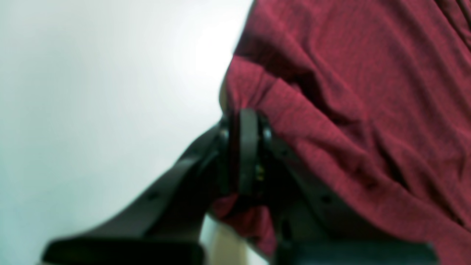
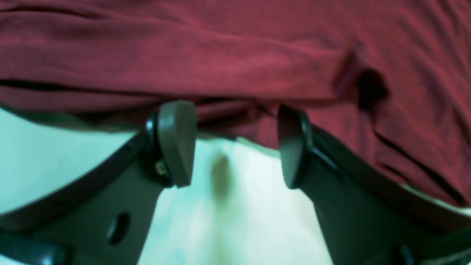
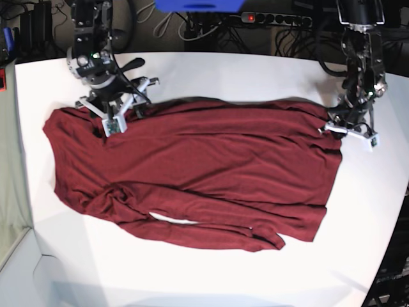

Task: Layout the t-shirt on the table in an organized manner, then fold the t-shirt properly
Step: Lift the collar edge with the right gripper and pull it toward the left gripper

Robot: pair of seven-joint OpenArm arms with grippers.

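Maroon fabric of the t-shirt [image 3: 192, 173] lies spread and wrinkled across the middle of the white tabletop [image 3: 211, 281], its near hem bunched into folds. At the shirt's far edge, the right pincer [image 2: 235, 145] stands spread, its pads just at the cloth's border with nothing between them. Also at the far edge, the left pincer [image 1: 244, 151] is pressed together, pinching the t-shirt's edge.

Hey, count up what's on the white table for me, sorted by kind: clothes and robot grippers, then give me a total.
Maroon t-shirt: 1
Grippers: 2, the left gripper and the right gripper
Total on the table: 3
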